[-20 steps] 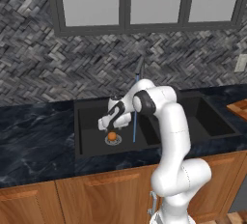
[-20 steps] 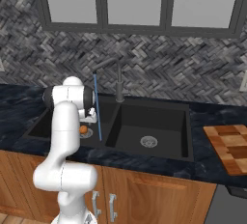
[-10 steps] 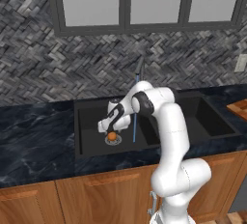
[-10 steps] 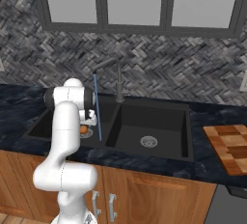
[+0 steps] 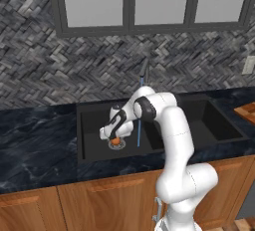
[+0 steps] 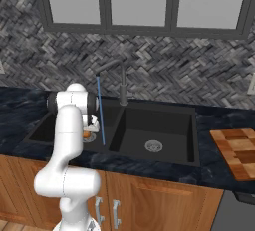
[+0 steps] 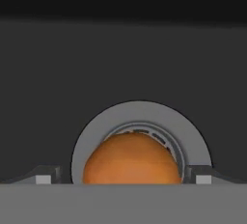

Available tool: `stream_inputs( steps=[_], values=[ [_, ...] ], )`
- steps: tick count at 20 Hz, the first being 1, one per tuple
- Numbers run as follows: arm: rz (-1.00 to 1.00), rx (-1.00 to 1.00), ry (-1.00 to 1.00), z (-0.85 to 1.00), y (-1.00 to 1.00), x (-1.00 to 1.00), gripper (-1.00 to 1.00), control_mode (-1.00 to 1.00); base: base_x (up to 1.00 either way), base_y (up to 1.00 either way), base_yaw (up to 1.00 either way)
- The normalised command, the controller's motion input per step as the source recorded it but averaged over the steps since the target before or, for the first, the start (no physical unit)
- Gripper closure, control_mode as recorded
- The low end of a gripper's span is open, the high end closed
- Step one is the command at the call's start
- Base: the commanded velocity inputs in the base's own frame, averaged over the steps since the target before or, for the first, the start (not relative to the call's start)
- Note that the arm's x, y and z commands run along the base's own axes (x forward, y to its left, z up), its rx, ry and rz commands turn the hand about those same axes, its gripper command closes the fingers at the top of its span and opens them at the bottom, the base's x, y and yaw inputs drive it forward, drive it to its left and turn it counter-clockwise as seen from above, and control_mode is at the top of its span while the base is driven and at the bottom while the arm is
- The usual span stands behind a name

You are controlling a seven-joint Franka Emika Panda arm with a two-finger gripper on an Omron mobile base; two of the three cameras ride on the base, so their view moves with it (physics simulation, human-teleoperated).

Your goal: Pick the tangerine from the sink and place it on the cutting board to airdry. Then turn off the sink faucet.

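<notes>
The tangerine (image 5: 115, 141) (image 6: 87, 135) sits on the round silver drain (image 7: 140, 117) of the left basin of the black sink (image 5: 92, 125). My gripper (image 5: 114, 137) (image 7: 123, 179) is down in that basin, straight over the fruit. In the hand view the tangerine (image 7: 132, 160) lies between my two fingertips (image 7: 43, 178), with a small gap on each side, so the gripper is open around it. The dark faucet (image 5: 145, 68) (image 6: 122, 83) runs a thin blue stream (image 5: 139, 120) (image 6: 100, 110) into the left basin. The cutting board (image 6: 236, 150) (image 5: 247, 111) lies on the counter to the right.
The right basin has its own silver drain (image 6: 153, 146). Dark marble counter (image 5: 35, 140) surrounds the sink, with a herringbone tile wall and glass-doored wall cabinets behind. The water stream falls just right of my hand. Wooden cabinets run below the counter.
The hand has sunk a little lower into the left basin, closer onto the tangerine. The tangerine and the water stream are as before.
</notes>
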Motion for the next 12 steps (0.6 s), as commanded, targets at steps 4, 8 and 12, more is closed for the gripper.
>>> stream_inputs(
  steps=[4,8,12],
  values=[
    [-0.02,0.00,0.02,-0.23,0.00,0.08,-1.00,-1.00,0.00,0.00,0.00],
    [-0.02,0.00,0.02,-0.20,0.00,0.00,1.00,-1.00,0.00,0.00,0.00],
    [-0.03,0.01,0.00,-0.07,0.01,-0.01,1.00,-1.00,0.00,0.00,0.00]
  ],
)
